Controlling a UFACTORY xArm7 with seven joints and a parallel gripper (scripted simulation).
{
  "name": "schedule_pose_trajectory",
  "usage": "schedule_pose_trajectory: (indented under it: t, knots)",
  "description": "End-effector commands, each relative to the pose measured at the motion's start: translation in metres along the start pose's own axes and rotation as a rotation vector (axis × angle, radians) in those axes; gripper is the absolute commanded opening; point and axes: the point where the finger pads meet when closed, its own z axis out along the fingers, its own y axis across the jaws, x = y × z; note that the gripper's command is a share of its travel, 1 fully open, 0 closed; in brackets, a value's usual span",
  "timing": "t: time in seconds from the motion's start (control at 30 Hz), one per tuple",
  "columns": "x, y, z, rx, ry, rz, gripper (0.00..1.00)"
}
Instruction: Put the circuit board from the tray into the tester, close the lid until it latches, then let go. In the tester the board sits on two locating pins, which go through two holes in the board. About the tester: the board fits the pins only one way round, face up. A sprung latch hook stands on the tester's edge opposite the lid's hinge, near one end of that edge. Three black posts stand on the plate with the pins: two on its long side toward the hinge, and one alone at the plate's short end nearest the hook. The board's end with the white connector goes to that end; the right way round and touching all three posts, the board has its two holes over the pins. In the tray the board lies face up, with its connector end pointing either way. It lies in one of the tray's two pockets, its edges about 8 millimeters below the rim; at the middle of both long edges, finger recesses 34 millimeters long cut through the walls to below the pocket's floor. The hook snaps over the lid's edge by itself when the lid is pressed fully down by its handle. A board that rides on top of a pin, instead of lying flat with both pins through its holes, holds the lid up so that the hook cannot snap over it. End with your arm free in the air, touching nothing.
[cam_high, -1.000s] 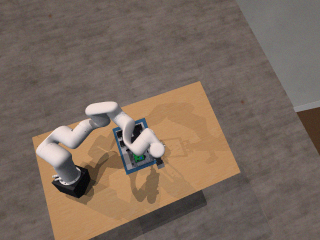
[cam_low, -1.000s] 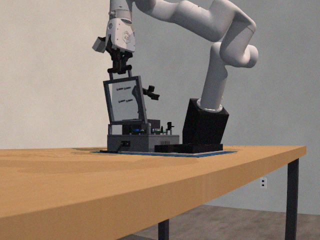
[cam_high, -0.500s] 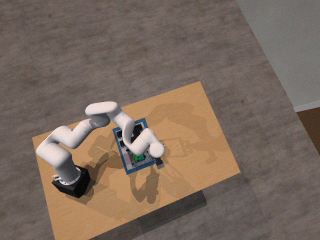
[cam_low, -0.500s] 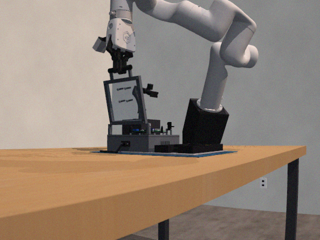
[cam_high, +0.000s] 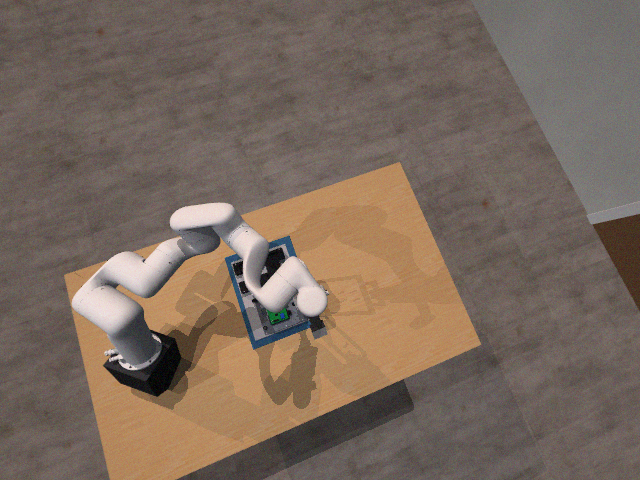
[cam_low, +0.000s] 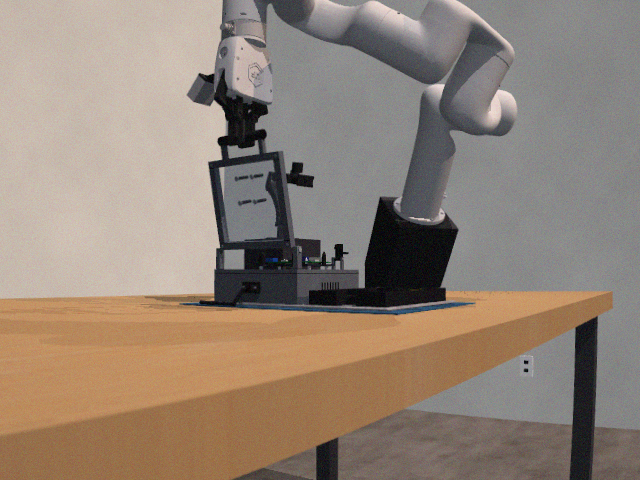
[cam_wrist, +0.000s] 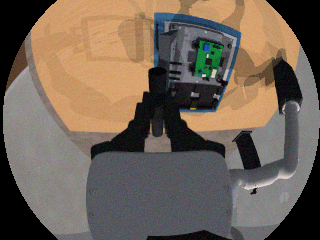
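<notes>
My gripper (cam_low: 241, 135) (cam_wrist: 157, 100) is shut on the black handle (cam_low: 241, 140) at the top edge of the tester's lid. The lid (cam_low: 242, 159) (cam_wrist: 176, 47) has a clear pane and stands almost upright, leaning slightly back, away from the tester (cam_low: 268, 286) (cam_high: 256, 316). The green circuit board (cam_high: 276, 316) (cam_wrist: 208, 59) lies in the tester, on the plate below the lid; in the side view only its edge (cam_low: 273, 261) shows. The latch hook (cam_low: 338, 253) stands free at the tester's far edge. The black tray (cam_low: 377, 296) (cam_high: 275, 256) lies beside the tester, partly hidden by the arm from above.
Tester and tray stand on a blue mat (cam_high: 255, 341) (cam_low: 444, 304) (cam_wrist: 160, 20) on the wooden table (cam_high: 403, 289). The arm's black base (cam_low: 408, 248) (cam_high: 149, 369) stands right behind the tray. A clamp-like black part (cam_low: 300, 178) sticks out from the lid's side.
</notes>
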Motion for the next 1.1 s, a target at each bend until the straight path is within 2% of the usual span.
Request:
schedule_pose_trajectory:
  t: [0.0,1.07]
  knots:
    - [0.0,0.002,-0.002,0.003,0.002,0.001,0.0]
    - [0.0,0.025,-0.006,0.004,0.001,0.001,0.0]
